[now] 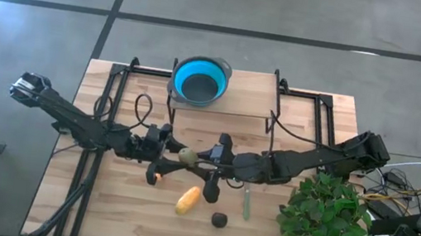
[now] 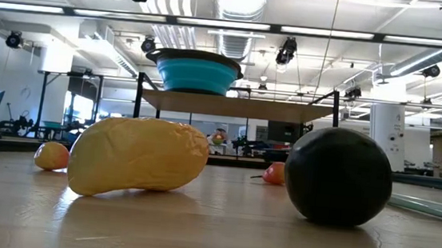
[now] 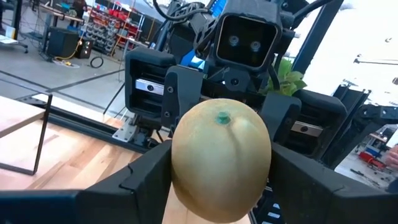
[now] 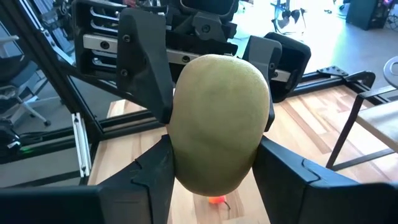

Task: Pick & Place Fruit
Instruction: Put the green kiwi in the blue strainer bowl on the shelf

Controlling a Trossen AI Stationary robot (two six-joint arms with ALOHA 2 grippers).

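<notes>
Meeting over the middle of the bench [image 1: 120,222], both arms have their grippers on one fruit: the olive-green piece [image 1: 186,155], held in the air between them; the left gripper [image 3: 217,177] has a finger on each side of it, and the right gripper [image 4: 214,171] likewise clamps it from the opposite end (each wrist view shows the other arm's gripper just behind the fruit), so this looks like a hand-over in mid-step; which arm will let go I cannot tell.

Little of the task appears done; the blue bowl [image 1: 200,80] on the raised shelf [image 2: 239,105] at the far edge seems the likely target, and from above no fruit shows inside it; the low view sees only its outside.

Left on the bench: the yellow-orange piece [image 1: 188,200] lying near the front, the black ball [image 1: 219,219] just beside it, a tiny orange piece [image 2: 52,156] and a tiny red one [image 2: 274,173] farther back, under the arms; the red one also shows below the held fruit in the right wrist view.

The pale stick [image 1: 246,203] and the leafy plant [image 1: 325,219] sit to the right, untouched.

Judged from this, one fruit is in transit and four wait.
</notes>
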